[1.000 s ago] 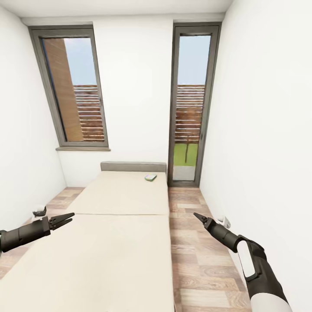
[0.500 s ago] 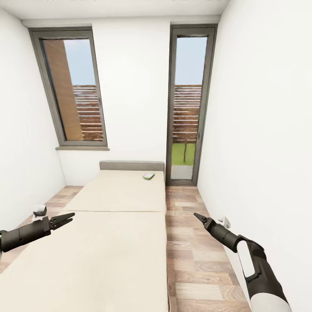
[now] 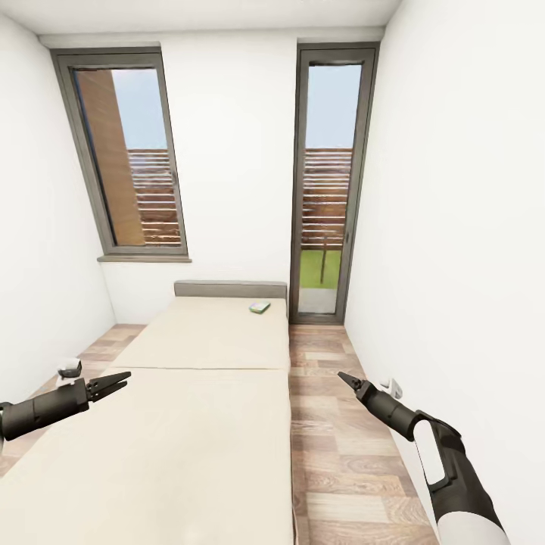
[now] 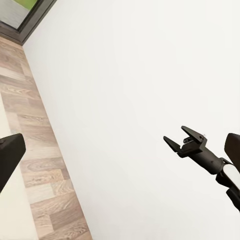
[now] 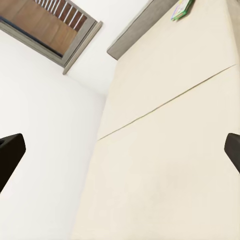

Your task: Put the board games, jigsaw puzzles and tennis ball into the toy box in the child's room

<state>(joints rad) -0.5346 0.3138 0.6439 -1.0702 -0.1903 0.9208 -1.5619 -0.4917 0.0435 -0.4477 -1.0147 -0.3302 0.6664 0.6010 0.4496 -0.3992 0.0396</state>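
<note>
My head camera sits high at the foot of the wide beige bed with its grey headboard (image 3: 227, 356), facing down its length toward the far white wall with the grey-framed window (image 3: 125, 155) at upper left of the frame and the tall glazed door (image 3: 327, 182) right of centre. My left wrist camera looks across the room at the plain white side wall (image 4: 140, 100), close over the wood-plank floor (image 4: 37, 155), and catches my right gripper (image 4: 184, 141) at the right edge. My right wrist camera looks the opposite way, low over the bed, whose mattress it shares with the head view, along with the window corner and a small flat green-and-white box (image 5: 181, 8) by the headboard.
</note>
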